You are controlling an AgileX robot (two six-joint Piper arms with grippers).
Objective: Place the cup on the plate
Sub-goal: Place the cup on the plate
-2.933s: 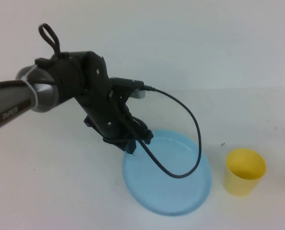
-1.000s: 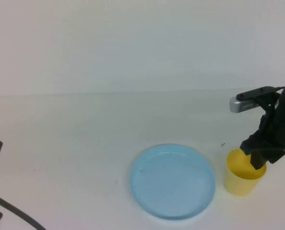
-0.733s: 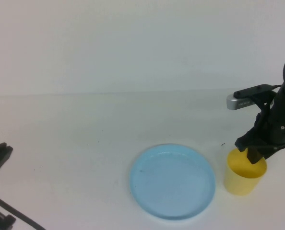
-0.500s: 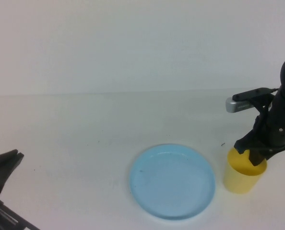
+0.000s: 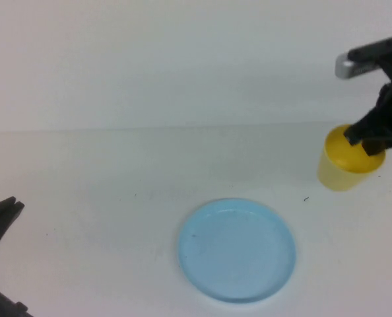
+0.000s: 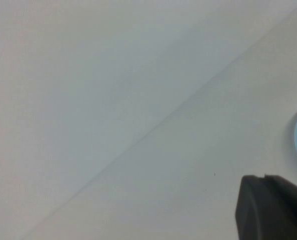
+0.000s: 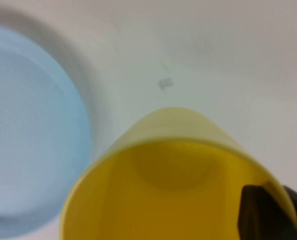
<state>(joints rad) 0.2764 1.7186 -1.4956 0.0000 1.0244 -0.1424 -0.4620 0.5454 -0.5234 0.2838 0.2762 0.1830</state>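
Right gripper (image 5: 369,140) clamps the rim of the cup (image 5: 344,163), holding it above the table (image 5: 103,191), far right of the plate (image 5: 236,249). Left gripper (image 5: 1,218) clenched, empty, at near left edge.

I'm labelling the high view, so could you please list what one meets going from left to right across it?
Left hand, shut, at the left edge → plate on the table → cup, lifted clear of the table → right hand, shut on the cup's rim at the right edge.
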